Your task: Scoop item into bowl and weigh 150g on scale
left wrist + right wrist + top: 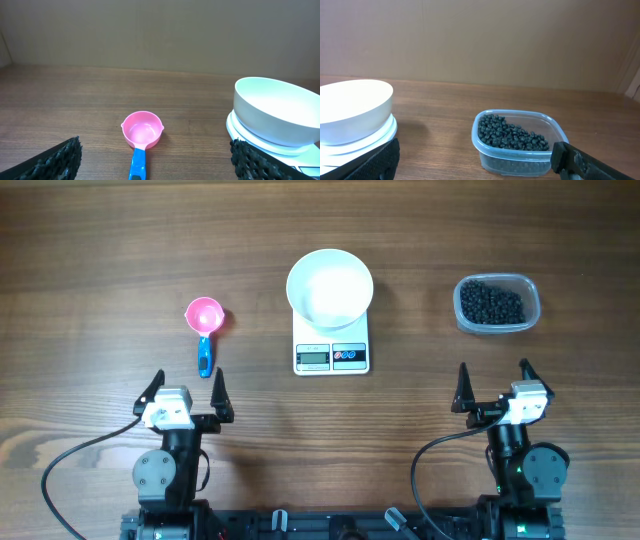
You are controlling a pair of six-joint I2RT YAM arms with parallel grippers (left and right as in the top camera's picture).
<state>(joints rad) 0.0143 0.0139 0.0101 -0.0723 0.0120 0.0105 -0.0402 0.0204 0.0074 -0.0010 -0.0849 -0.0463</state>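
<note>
One bowl (330,287) on one scale (331,357) — one scoop (204,315), one tub (497,304).

Open table (100,260) lies between scoop (204,317), scale (331,357) and tub (537,305).

Brown wooden table (100,240), pink scoop (204,320) at left, white scale (331,358) in the middle, clear tub (497,330) at right

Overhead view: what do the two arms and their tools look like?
The left arm and right arm are black with round grey joint housings and a white block at the wrist. The left tool and right tool each have two black pointed fingers; the wrist views show their pads roughly textured. A black cable loops from each arm.
</note>
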